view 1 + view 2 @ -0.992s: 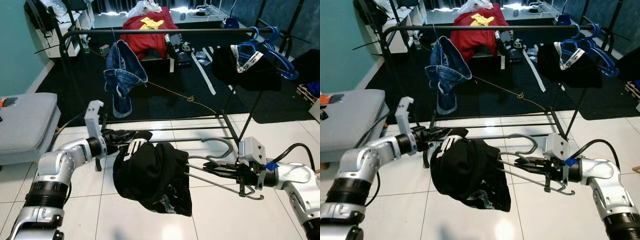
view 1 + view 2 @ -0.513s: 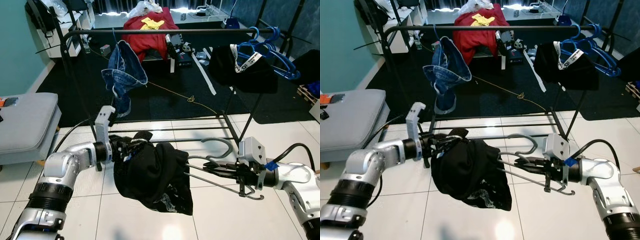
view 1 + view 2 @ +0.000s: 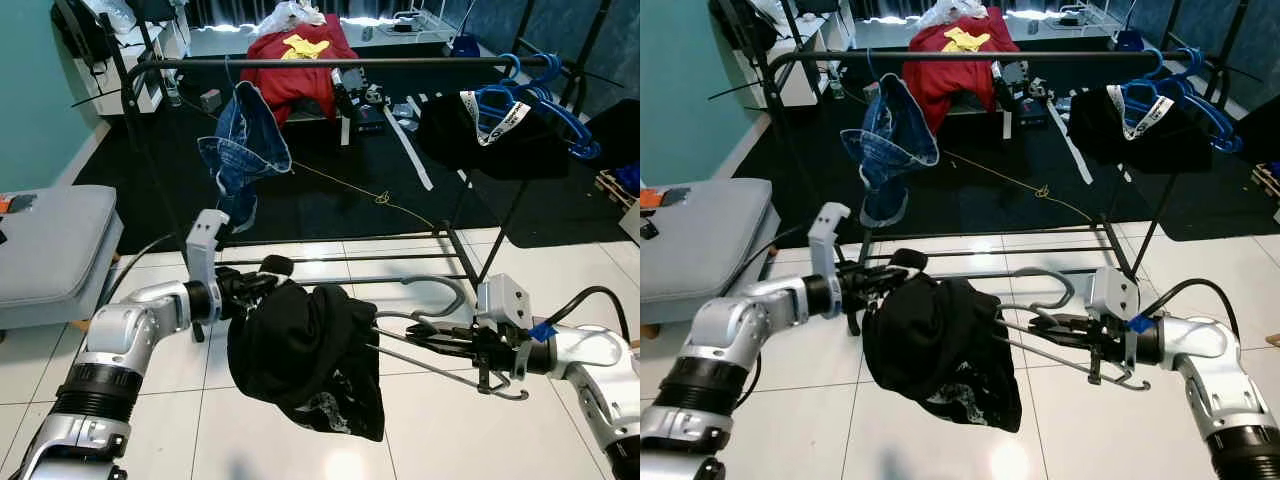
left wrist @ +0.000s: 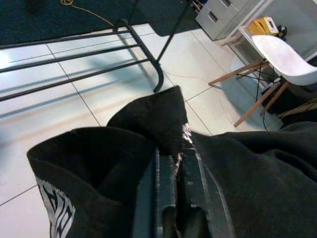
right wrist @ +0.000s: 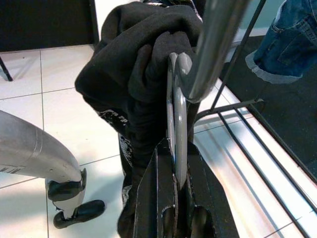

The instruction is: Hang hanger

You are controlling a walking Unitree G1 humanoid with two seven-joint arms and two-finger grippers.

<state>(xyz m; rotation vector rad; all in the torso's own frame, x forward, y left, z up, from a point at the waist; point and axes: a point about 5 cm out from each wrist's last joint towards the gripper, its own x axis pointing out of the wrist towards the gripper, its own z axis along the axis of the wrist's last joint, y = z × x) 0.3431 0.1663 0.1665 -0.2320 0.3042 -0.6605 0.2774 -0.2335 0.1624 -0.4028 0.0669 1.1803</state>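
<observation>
A grey metal hanger [image 3: 440, 292] lies nearly level above the tiled floor, a bunched black garment [image 3: 300, 350] draped over its far end. My right gripper [image 3: 415, 332] is shut on the hanger's wire [image 5: 176, 124] just below the hook. My left gripper [image 3: 262, 280] is shut on a fold of the garment [image 4: 148, 119] at its upper left edge. In the right wrist view the black garment [image 5: 138, 64] hangs in front of the fingers. The black clothes rail [image 3: 330, 63] runs across above and behind both arms.
Blue jeans [image 3: 240, 150] hang on the rail's left part; blue hangers [image 3: 540, 100] and a dark garment [image 3: 480, 130] on its right. The rack's lower bars [image 3: 350, 262] cross behind the hanger. A grey cushion [image 3: 50, 250] is at left, red cloth [image 3: 295, 65] beyond.
My left gripper has stayed about where it was, at the garment. The jeans on the rail swung slightly left. The right arm has stayed still.
</observation>
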